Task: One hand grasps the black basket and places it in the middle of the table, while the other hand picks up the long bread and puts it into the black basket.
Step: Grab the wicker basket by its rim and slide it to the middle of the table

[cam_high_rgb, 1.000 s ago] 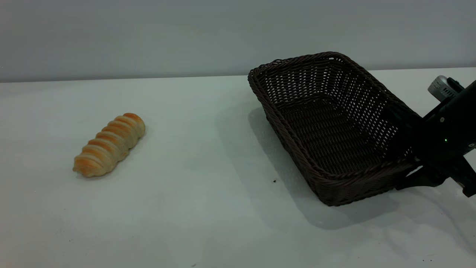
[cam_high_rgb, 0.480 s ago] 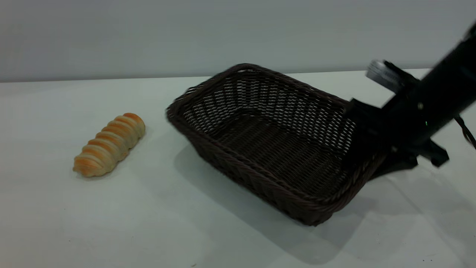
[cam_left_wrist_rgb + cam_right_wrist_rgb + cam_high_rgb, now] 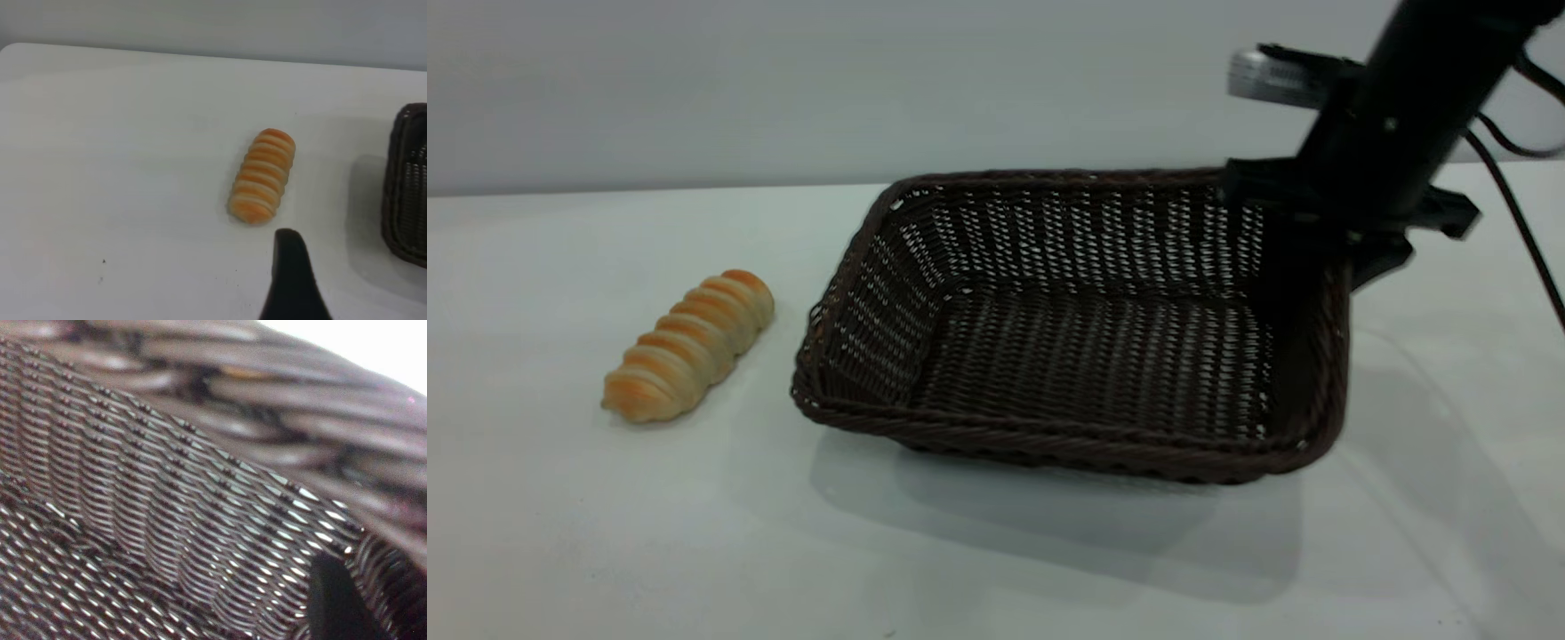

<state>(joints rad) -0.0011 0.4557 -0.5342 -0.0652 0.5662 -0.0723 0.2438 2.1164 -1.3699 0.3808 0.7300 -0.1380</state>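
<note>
The basket (image 3: 1067,356) is pinched at its far right corner rim by the right pincer (image 3: 1303,222), one finger (image 3: 337,600) tucked inside the woven wall and the other presumably outside it; gripping the rim is probably why the whole thing can be carried in the air; it's held above roughly mid-worktop (image 3: 978,569) now, open side up, so the placing part probably isn't done yet. The bread (image 3: 689,345) is lying well off from that pincer, on the basket's far side, just beside its short wall, not touching; the left pincer (image 3: 290,280) is hovering near the bread's end, likely lined up for the pick; only one finger shows, so spread or pressed together can't be told.
</note>
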